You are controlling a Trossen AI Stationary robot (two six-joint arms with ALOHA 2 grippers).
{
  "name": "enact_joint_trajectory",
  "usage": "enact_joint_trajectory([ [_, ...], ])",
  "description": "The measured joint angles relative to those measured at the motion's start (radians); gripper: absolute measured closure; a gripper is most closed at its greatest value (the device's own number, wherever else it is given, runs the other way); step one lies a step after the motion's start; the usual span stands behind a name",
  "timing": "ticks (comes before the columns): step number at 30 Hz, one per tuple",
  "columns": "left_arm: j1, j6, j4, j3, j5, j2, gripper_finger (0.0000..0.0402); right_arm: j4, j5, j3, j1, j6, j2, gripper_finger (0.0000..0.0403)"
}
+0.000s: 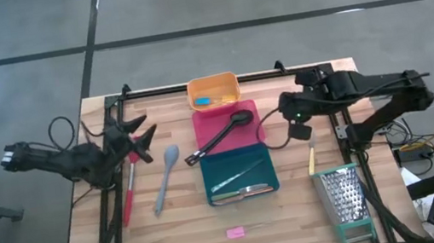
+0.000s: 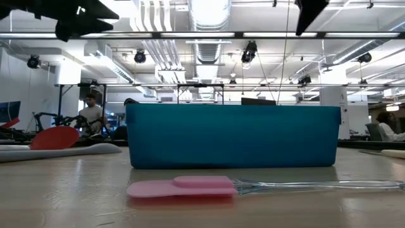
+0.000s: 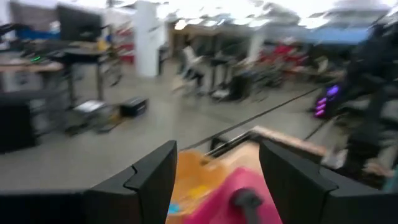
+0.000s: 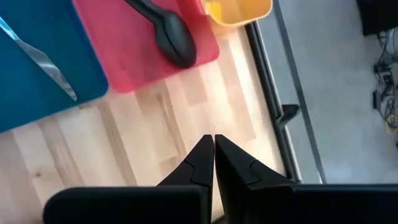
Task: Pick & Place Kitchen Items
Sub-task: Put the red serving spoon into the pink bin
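Note:
My left gripper (image 1: 146, 129) is open and empty, raised above the table's left side, over the red spatula (image 1: 129, 185). Its wrist view (image 3: 217, 168) looks past it toward the trays. My right gripper (image 1: 285, 113) is shut and empty above bare wood just right of the pink tray (image 1: 227, 129); it also shows in its wrist view (image 4: 213, 142). A black spoon (image 1: 221, 135) lies on the pink tray, with its bowl (image 4: 174, 34) toward the right gripper. A grey spoon (image 1: 167, 177) lies on the table. Metal tongs (image 1: 240, 189) lie in the teal tray (image 1: 239, 165). A yellow-handled knife (image 1: 311, 159) lies on the wood.
The orange tray (image 1: 213, 92) at the far edge holds tiny blue and yellow pieces. A small pink spatula (image 2: 180, 187) lies near the front edge. The box grater (image 1: 345, 201) lies at the near right. People show in the room behind.

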Motion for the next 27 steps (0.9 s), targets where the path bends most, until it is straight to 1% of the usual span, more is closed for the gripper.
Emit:
enact_joint_trajectory([
  [3,0.0,-0.086,-0.168,0.078,-0.048,0.048,0.0168,0.098,-0.001,-0.116,0.0,-0.001,-0.068,0.0394],
  [7,0.002,-0.254,-0.455,0.198,-0.124,0.125,0.0168,0.208,0.001,-0.239,0.0,-0.024,-0.141,0.0394],
  [9,0.003,-0.389,-0.631,0.266,-0.141,0.167,0.0168,0.255,0.002,-0.285,0.0,-0.034,-0.166,0.0394],
  [12,0.008,-0.609,-0.895,0.366,-0.13,0.23,0.0168,0.323,0.002,-0.341,0.0,-0.06,-0.197,0.0394],
  [16,0.023,-0.843,-1.21,0.464,-0.068,0.31,0.0168,0.395,0.003,-0.396,0.0,-0.087,-0.218,0.0394],
  [19,0.037,-0.974,-1.388,0.504,0.027,0.357,0.0168,0.42,0.013,-0.423,0.0,-0.099,-0.224,0.0394],
  [22,0.045,-1.054,-1.501,0.521,0.104,0.388,0.0168,0.426,0.014,-0.438,0.0,-0.102,-0.222,0.0394],
  [27,0.078,-1.118,-1.641,0.521,0.193,0.427,0.0168,0.434,0.015,-0.444,0.0,-0.101,-0.221,0.0394],
])
